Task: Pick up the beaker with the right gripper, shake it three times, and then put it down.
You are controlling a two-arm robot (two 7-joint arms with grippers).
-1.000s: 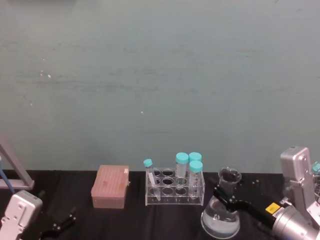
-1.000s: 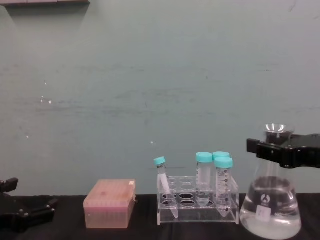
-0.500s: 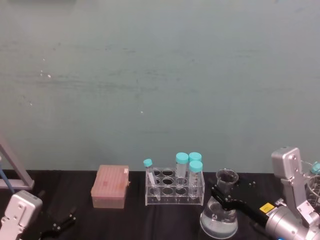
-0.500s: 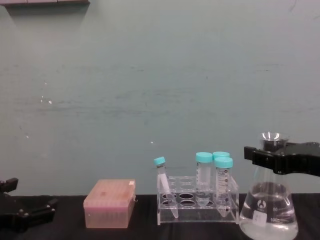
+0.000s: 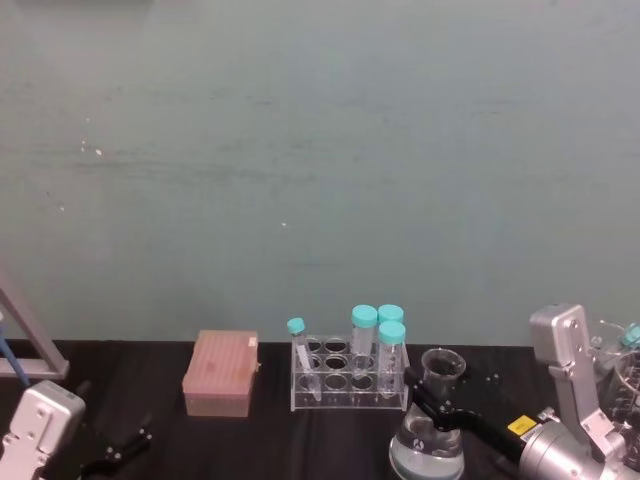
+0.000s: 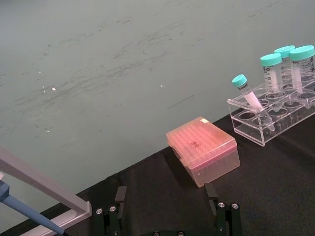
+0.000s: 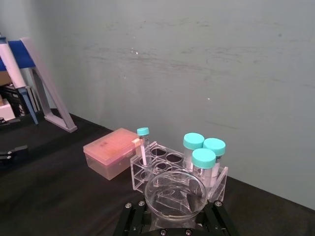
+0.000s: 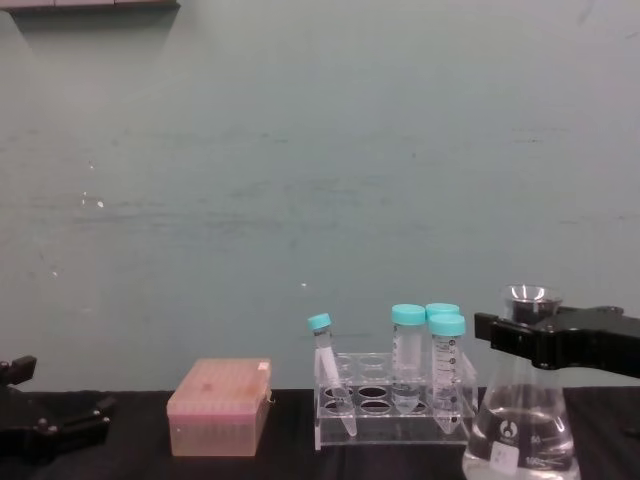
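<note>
A pale green wall (image 8: 300, 150) is seen behind a black table top (image 5: 250, 440). At the table's right, the right gripper (image 8: 520, 338), a black claw with flat horizontal fingers on a silver arm, is clamped shut on the neck of the beaker (image 8: 522, 430), a clear glass conical flask with a flared rim and a little liquid in its wide base. Since a second ago the beaker has been carried lower and to the left in the chest view, its rim now sitting near the level of the tube caps rather than well above them. This is judged to be either a downstroke of a shake or the start of setting down. Whether the base has met the table cannot be told, since the lower edge is cut off.

Just left of the beaker stands a clear acrylic tube rack (image 8: 390, 410) holding blue-capped plastic tubes (image 8: 408, 345), one of them tilted. Further left lies a pink lidded tip box (image 8: 218, 405). The left gripper (image 6: 167, 221) is parked low at the table's left, its jaws apart.
</note>
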